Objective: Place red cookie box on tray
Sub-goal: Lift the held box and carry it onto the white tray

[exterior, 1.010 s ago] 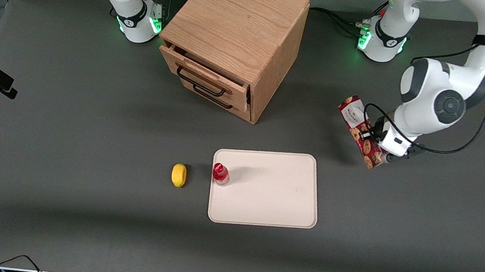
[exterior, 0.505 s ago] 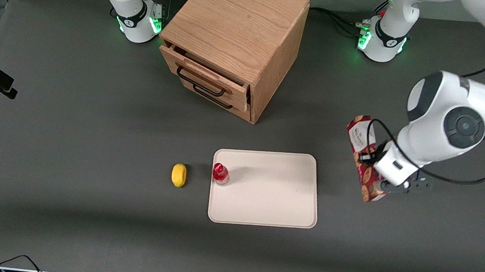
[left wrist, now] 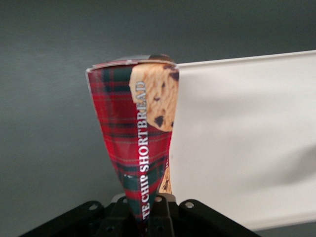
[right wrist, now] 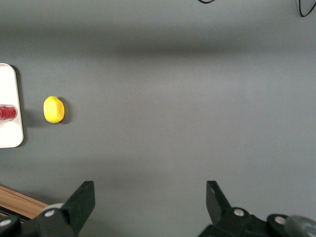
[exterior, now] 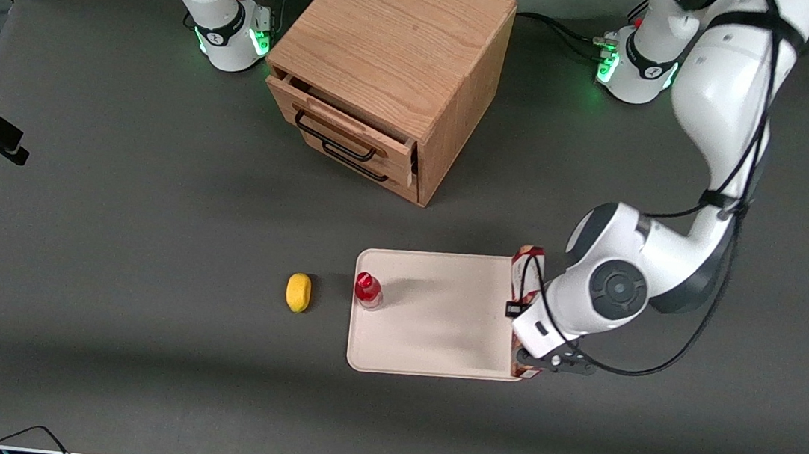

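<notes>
Here, claw (left wrist: 148,217) gripping red cookie box (left wrist: 140,143) lettered "CHIP SHORTBREAD", above tray (exterior: 440,321) edge.

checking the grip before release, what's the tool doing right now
Tool: shut on the box, held above the tray edge nearest the working arm.

The left arm reaches from its base at one o'clock down to four o'clock, elbow bent; its hand (exterior: 524,337) is clamped on the red cookie box (left wrist: 139,138).
</notes>
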Robot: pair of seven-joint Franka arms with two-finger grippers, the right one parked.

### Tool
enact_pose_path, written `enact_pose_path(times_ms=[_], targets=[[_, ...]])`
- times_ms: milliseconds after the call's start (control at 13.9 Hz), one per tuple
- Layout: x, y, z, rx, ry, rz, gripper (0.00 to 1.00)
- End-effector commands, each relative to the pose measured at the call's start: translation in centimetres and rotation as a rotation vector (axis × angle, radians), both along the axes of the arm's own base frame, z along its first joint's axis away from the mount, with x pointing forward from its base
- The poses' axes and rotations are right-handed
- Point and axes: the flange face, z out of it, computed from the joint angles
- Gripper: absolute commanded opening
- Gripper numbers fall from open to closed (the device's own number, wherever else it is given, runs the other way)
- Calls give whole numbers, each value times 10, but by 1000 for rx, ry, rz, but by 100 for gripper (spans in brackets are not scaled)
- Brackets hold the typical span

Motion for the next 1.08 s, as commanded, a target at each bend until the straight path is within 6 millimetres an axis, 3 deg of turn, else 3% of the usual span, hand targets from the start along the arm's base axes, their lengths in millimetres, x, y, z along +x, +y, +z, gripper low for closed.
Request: enact_pose_path(times_ms=[0,216,289,433,577,722,794,1010], targets=[[7,-9,-26,3,-5,-11,0],[1,-12,-41,2,1,-15,0],[0,-12,-46,-3,-6,-14,14],[-3,-9,-49,-5,-59,-27,100],[-7,11,-40,-21,-117,-4,100],[-8,11,-9,-21,-148,-6,100],[-9,15,16,-20,-168,-6,100],[-14,68,106,45,-157,42,100]])
